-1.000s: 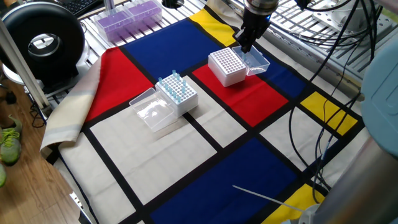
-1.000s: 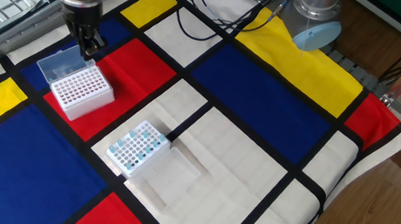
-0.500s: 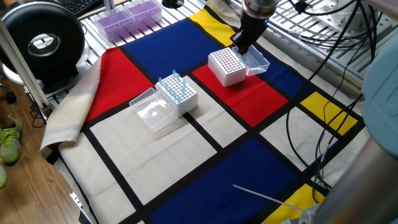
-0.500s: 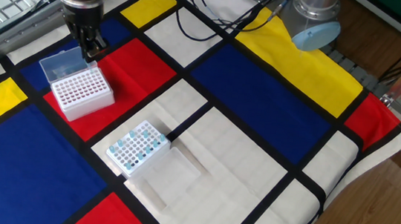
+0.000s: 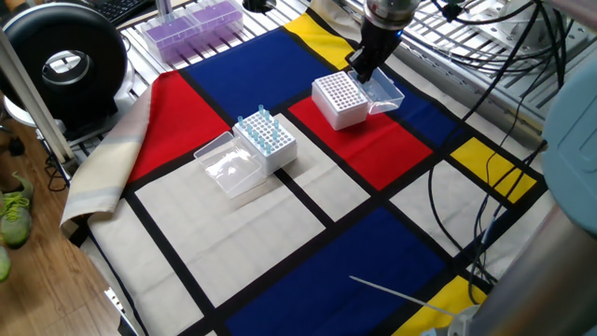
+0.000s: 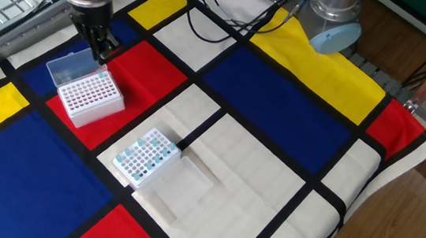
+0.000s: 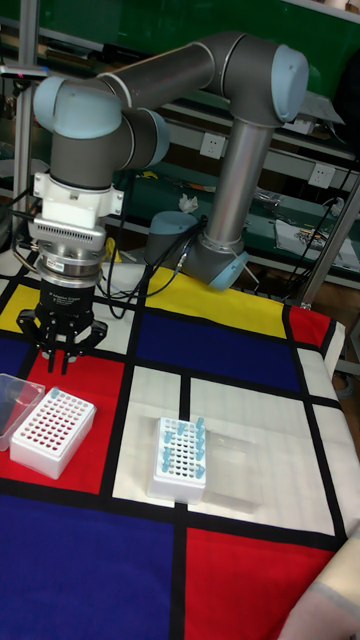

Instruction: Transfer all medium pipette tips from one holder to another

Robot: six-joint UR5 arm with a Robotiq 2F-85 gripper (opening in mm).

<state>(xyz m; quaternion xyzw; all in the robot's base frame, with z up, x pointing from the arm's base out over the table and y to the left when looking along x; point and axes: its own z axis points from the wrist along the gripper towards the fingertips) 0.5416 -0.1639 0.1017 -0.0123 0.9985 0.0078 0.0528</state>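
Since a second ago, the end effector (image 6: 103, 50) has shifted a little and the rack (image 6: 87, 98) under it, with one tip in it, has slid slightly on the cloth. I see it just above the far edge of this rack, beside the clear lid (image 6: 68, 65). Its fingers look nearly closed, but they grip nothing. The rest of the tips (image 5: 260, 127) stand in the other rack (image 5: 269, 144), well apart from the end effector, toward the white square. I judge the tips very light, thin stiff plastic, smooth and slippery; better to take one at its blue collar, gently.
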